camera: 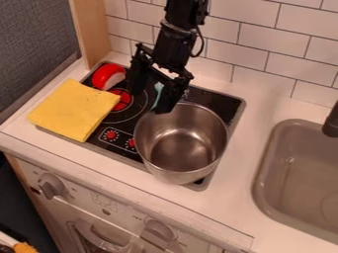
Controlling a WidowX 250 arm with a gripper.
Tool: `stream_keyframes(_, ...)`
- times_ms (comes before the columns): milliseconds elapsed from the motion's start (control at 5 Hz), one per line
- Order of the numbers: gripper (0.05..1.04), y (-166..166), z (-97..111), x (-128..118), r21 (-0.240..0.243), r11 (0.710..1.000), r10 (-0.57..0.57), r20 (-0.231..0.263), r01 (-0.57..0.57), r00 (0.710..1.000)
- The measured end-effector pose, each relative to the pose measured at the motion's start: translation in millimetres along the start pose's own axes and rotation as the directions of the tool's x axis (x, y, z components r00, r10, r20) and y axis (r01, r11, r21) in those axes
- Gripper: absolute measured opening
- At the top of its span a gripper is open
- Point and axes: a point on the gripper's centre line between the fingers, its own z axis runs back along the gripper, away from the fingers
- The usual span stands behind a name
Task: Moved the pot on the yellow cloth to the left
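Two big knobs (50, 186) stuck out at the near side. The shiny pot (182, 143) sat on the right part of the black stove top (221, 105), not on the cloth. The gray sink (264, 183) was to its right. To the pot's left, the yellow cloth (74, 108) lay flat. The end effector (151, 99) was wide open and held nothing, by the pot's far-left edge. A red and white thing (107, 75) sat far left.

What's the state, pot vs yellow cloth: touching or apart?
Apart. Camera view shows black stovetop between the metal pot and the yellow cloth.
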Motion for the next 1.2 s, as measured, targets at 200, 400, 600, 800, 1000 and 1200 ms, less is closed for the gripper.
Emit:
stream_keyframes(200, 1.001, 0.8, 5.3, -12.4, -0.107, 0.994, 0.02, 0.136, -0.006, 0.991)
stream_keyframes(400, 1.001, 6.8, 23.4, -30.6, -0.171, 0.985, 0.068, 0.26, -0.023, 0.963)
stream_keyframes(600, 1.001, 5.8, 15.2, -23.6, -0.153, 0.988, 0.032, 0.326, 0.019, 0.945)
stream_keyframes(800, 1.001, -9.6, -13.5, -17.3, 0.016, 0.995, -0.103, 0.324, 0.103, 0.941)
stream_keyframes(1000, 1.001, -19.5, -22.3, -26.4, 0.125, 0.983, -0.172, 0.356, 0.136, 0.918)
stream_keyframes(1200, 0.951, -19.8, -32.1, -29.6, 0.155, 0.974, -0.209, 0.322, 0.166, 0.923)
